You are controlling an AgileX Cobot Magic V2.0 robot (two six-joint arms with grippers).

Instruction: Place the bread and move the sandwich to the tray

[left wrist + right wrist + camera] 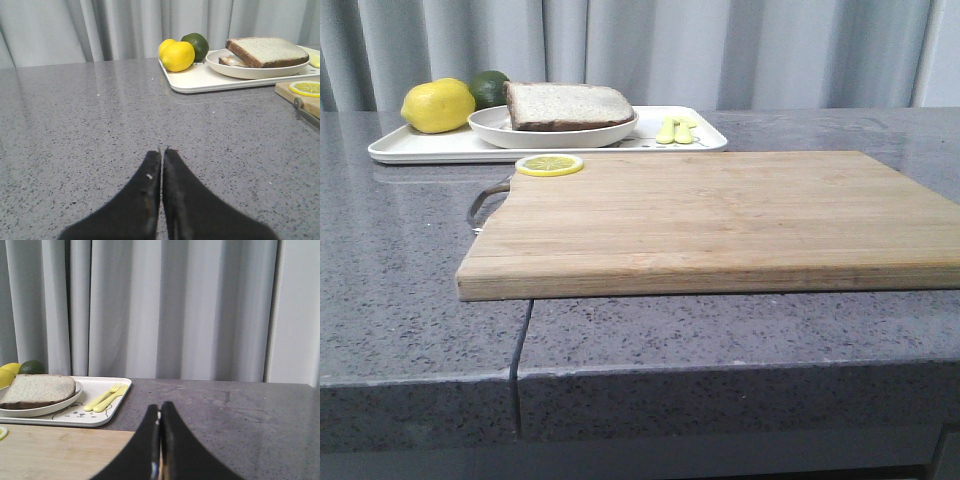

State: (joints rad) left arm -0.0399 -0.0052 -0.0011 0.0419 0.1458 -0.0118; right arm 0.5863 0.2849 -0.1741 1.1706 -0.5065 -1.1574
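Judging by the layout, the task looked essentially done. The bread (pixel 568 105) sat on top as the closing slice of the sandwich (pixel 262 52), which rested in the round white plate (pixel 495 128), and that plate was on the tray (pixel 415 148) at the far left of the table, beside the lemon (pixel 437 105) and the lime (pixel 488 87). Yellow fork and knife (pixel 676 131) lay on the tray's right end. From the left wrist view a bit of filling showed under the top slice; couldn't tell the egg for sure.

The cutting board (pixel 720 220) held only a lemon slice (pixel 549 165) at its far-left corner, nothing else to move.

Left gripper (pixel 162 150): fingers pressed together, nothing between them, over bare counter (pixel 100 125), well apart from the tray. Right gripper (pixel 160 407): same, fingers together and holding nothing, raised and well back from the board's far edge.

Both arms were out of the front view. My read: nothing left but to park.
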